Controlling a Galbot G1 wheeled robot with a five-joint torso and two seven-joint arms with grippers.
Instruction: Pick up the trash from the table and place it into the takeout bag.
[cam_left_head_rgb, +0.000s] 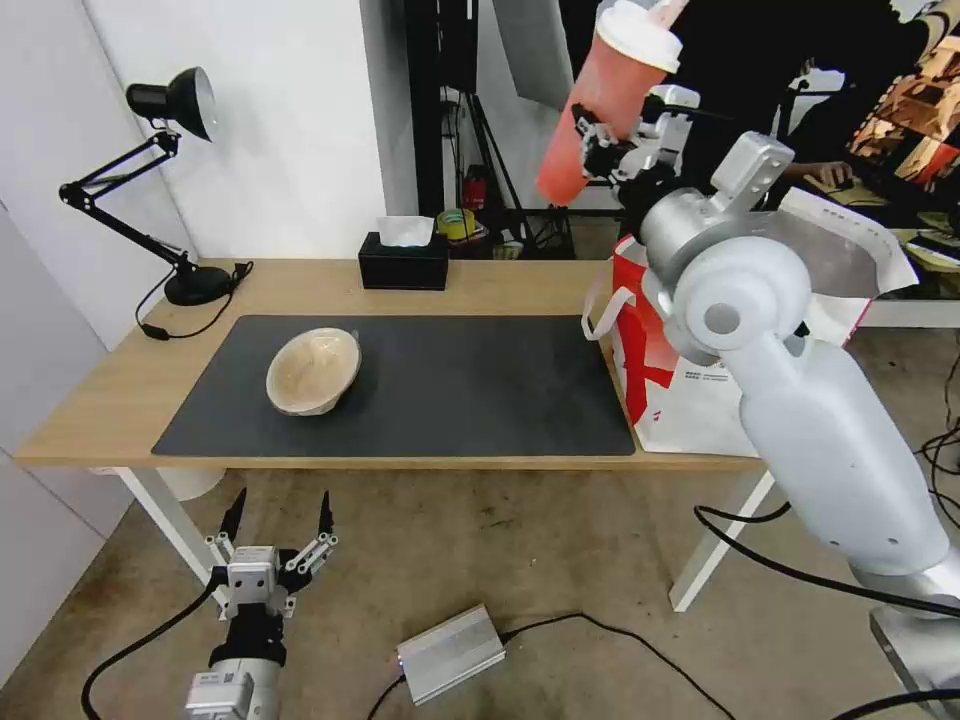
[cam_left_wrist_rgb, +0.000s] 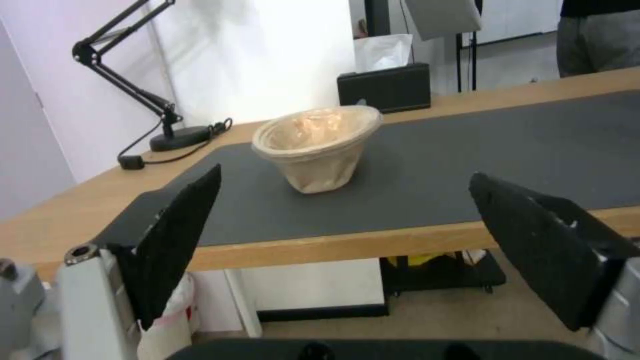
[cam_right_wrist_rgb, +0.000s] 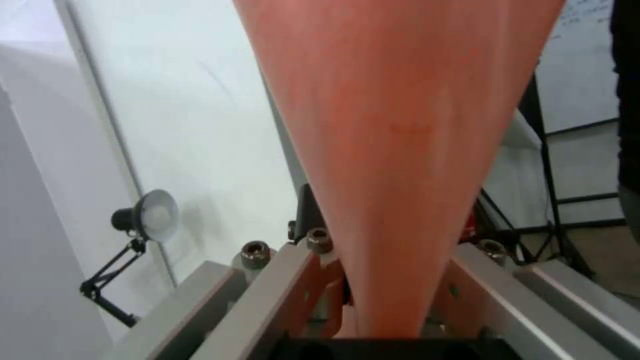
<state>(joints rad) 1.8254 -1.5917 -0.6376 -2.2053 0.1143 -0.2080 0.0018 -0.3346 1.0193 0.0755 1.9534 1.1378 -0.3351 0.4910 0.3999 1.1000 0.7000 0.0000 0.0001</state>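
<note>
Trash partly dealt with: tall red cup (cam_left_head_rgb: 600, 95) with white lid clamped in right gripper (cam_left_head_rgb: 600, 140), raised high and tilted near the takeout bag (cam_left_head_rgb: 700, 370), seemingly for a drop into the open foil-lined mouth. Tapered smooth wall, pinched low on the body for a firm hold. Tan pulp bowl (cam_left_head_rgb: 313, 370) resting upright on the dark grey mat (cam_left_head_rgb: 480, 390) of the light-wood surface (cam_left_head_rgb: 110, 400), matte and fibrous, deep and round. Left gripper (cam_left_head_rgb: 278, 525) parked below the surface's near edge, fingers spread wide, empty, aimed toward the bowl.
</note>
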